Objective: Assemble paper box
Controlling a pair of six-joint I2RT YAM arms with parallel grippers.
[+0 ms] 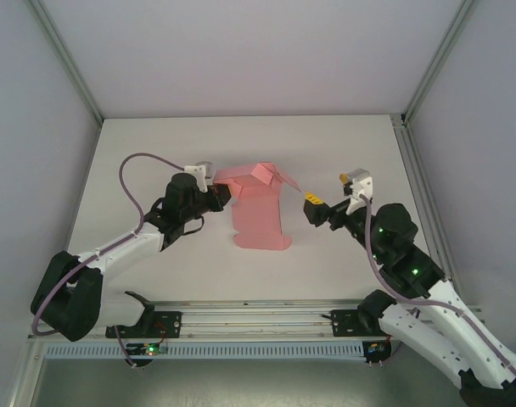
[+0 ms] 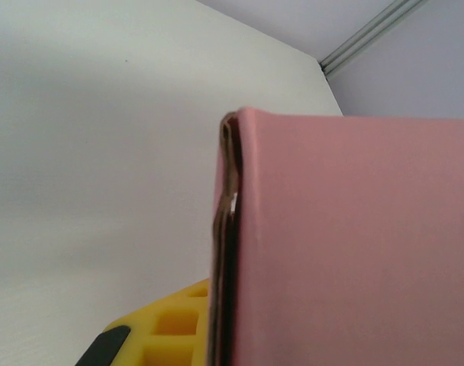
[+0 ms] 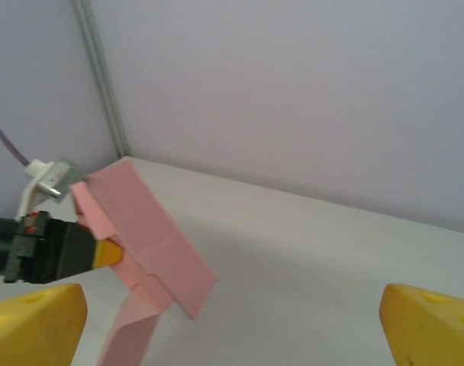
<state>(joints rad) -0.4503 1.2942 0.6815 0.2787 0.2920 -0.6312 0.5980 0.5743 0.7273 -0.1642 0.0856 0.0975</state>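
Observation:
The pink paper box (image 1: 260, 202) is a partly folded card sheet. Its upper part is raised in folds and a long flat panel runs toward the near edge of the table. My left gripper (image 1: 219, 192) is shut on the card's left folded edge. In the left wrist view the pink card (image 2: 354, 244) stands edge-on against a yellow finger (image 2: 167, 328). My right gripper (image 1: 314, 209) hangs open just right of the card, apart from it. In the right wrist view the folded card (image 3: 152, 240) sits ahead and left of my right gripper (image 3: 232, 335), with wide empty space between the two yellow fingers (image 3: 33, 324).
The white table (image 1: 156, 153) is walled by grey panels with metal corner posts (image 1: 71, 68) at the back. A rail (image 1: 249, 318) carrying both arm bases runs along the near edge.

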